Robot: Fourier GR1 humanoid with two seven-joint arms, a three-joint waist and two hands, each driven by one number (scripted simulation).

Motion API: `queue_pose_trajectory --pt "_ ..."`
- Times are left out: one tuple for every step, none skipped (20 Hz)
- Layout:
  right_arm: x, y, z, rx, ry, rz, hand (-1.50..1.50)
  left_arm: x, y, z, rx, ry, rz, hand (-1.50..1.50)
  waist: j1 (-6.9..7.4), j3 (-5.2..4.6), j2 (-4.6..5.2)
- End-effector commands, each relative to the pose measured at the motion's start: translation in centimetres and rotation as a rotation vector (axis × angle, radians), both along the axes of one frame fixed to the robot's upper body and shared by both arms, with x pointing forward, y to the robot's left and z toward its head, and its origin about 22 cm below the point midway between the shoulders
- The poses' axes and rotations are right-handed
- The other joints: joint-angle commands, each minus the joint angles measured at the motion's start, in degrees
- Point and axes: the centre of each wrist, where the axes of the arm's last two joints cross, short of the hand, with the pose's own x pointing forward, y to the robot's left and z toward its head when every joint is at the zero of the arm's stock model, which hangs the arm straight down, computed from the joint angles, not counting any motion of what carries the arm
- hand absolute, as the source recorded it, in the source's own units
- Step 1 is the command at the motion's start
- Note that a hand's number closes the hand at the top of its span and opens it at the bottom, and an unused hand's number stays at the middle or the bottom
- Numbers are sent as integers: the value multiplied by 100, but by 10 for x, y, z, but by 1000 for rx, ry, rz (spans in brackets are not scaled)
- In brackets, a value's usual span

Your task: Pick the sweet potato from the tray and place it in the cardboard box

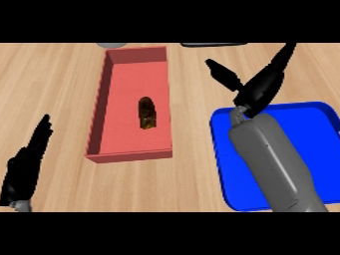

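While sweet potato (148, 112) lies boxed, right hand (259, 85) open, empty

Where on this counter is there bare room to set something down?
Bare wood lies between the red box and the resting left hand, and in front of the box. The blue tray is half covered by the right hand and forearm. The sweet potato sits mid-box.
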Motion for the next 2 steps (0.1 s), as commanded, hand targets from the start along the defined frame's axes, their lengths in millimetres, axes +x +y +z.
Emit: queue_pose_trajectory --pt "-47 -31 -1 -1 -9 20 -150 0 -7 2 -4 1 12 0 -52 -1 4" --pt "-63 -29 -3 3 -8 41 -150 5 -7 2 6 7 16 0 -39 -3 22"
